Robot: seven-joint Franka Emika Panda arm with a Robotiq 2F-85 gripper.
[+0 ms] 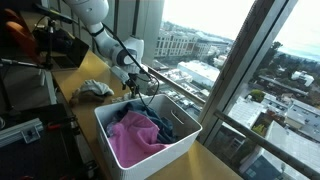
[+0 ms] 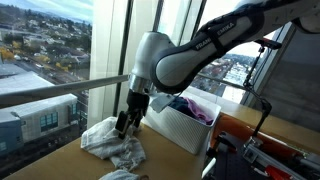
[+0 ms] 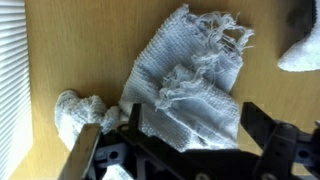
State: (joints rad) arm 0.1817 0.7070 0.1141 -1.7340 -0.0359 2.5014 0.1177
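Fingers stand spread wide with nothing between them, hanging just above a grey knitted cloth on the wooden counter.

Reading the wrist view from left to right:
- A rolled white cloth lies just beside the knitted cloth's left edge, close to the left-hand finger.
- The knitted cloth fills the middle. It is folded over on itself, and its near end runs under the gap between the fingers.
- Well apart, in the top right corner, part of another white cloth shows.

The knitted cloth lies directly below and ahead of the fingers. Its long axis runs from the near end between them, up and slightly rightward, to the fringed end. It therefore crosses the line from finger to finger rather than lying along it, and the fringe is the part farthest from the fingers.

In an exterior view the heap of cloth sits near the window-side edge of the counter. A white basket of clothes stands near it on the right. Whether the two touch I cannot tell.
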